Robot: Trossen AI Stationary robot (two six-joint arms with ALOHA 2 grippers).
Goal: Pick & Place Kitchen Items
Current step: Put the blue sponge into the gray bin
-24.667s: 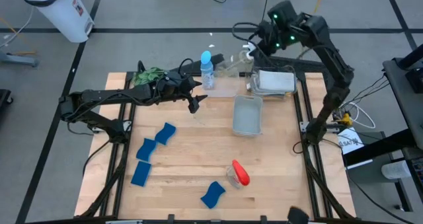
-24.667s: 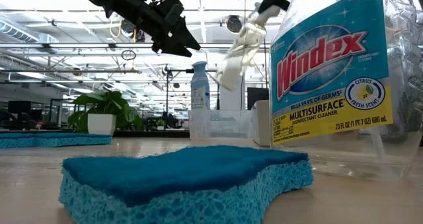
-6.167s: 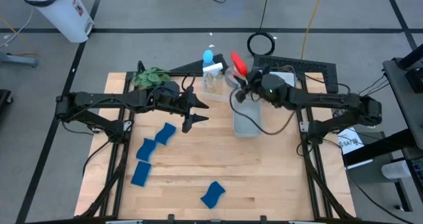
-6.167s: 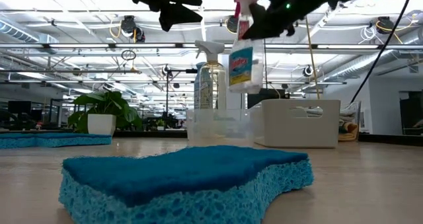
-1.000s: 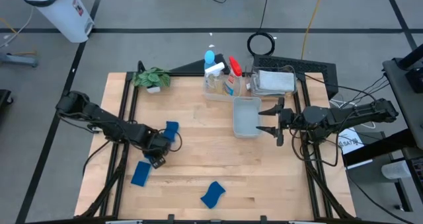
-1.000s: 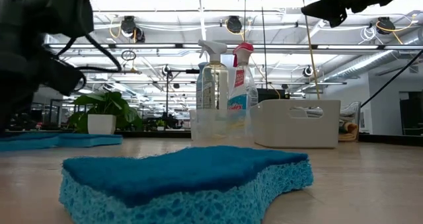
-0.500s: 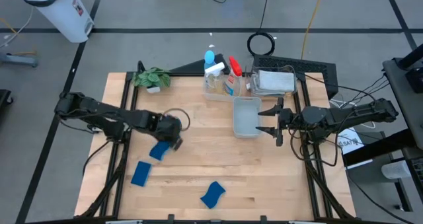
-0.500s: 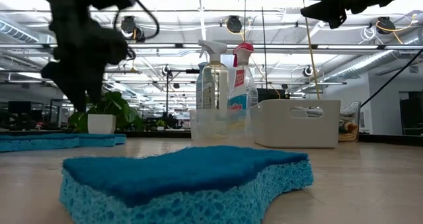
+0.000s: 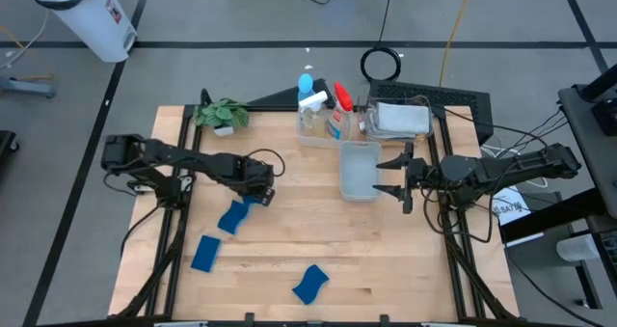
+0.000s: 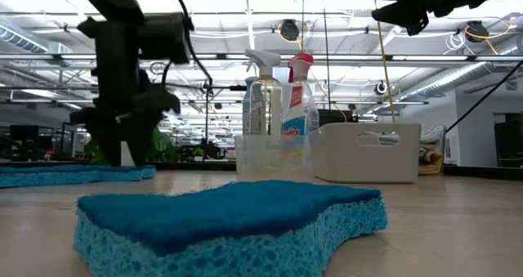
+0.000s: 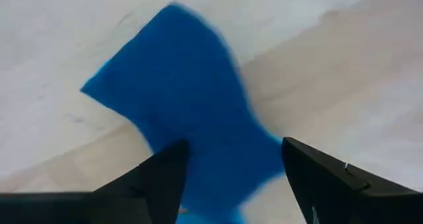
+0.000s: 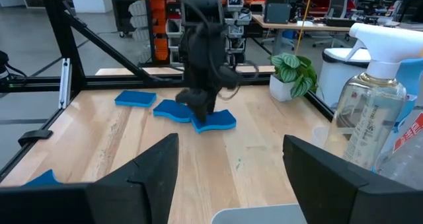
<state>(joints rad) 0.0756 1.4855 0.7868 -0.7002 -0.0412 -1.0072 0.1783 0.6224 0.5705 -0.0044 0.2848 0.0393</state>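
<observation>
Left wrist view: open fingers straddling a blue sponge

I see my left gripper [image 11: 231, 184] spread wide, its two dark fingers [image 11: 158, 178] either side of the near end of a wavy blue sponge [image 11: 178, 112] on the wooden table [image 11: 344, 59]; whether they touch it I cannot tell. From above, that left gripper [image 9: 260, 192] sits just over the sponge [image 9: 231, 217], which lies well to the left of the empty light-grey bin [image 9: 360, 169] at mid-table. A second sponge [image 9: 205, 253] is farther out from the bin on the same side, and a third [image 9: 309, 284] is near the front edge. Behind the bin, the blue-topped bottle [image 9: 308, 103] and the red-topped bottle [image 9: 340, 103] stand together in a clear bin. My right gripper [image 9: 397, 176] hangs just to the right of the empty bin, fingers apart, holding nothing. The potted plant [image 9: 222, 114] is at the back left corner
</observation>
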